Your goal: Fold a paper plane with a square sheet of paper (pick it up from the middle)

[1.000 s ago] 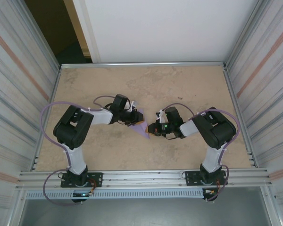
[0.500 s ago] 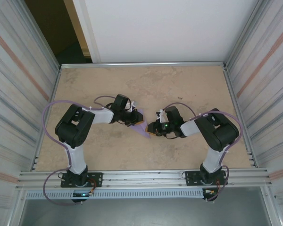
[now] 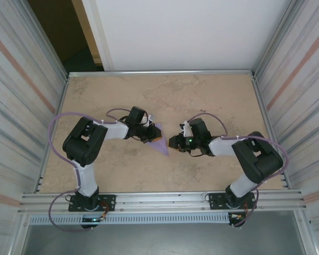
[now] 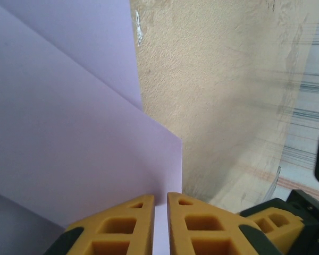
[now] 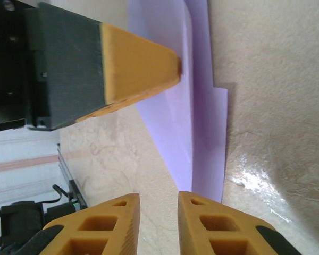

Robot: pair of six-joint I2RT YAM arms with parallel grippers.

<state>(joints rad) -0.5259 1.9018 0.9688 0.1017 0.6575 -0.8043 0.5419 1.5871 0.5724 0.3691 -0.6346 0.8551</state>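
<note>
1. The paper (image 3: 160,143), a lavender sheet folded to a point, lies around the middle of the worktop (image 3: 202,101), well away from every edge, between the two end effectors.
2. Its point aims at the near edge and slightly to the right.
3. The left end effector (image 3: 153,135) sits at the paper's far left side. In the left wrist view its yellow fingers (image 4: 122,223) are almost pressed together, and paper runs into the thin slit between them, so it is pinching the paper.
4. The right end effector (image 3: 173,143) is just beside the paper's right side. In the right wrist view its fingers (image 5: 218,223) are spread a little, with bare worktop in the gap and nothing gripped.
5. That view also shows overlapping folded layers and a left finger (image 5: 138,64) over the paper.
</note>
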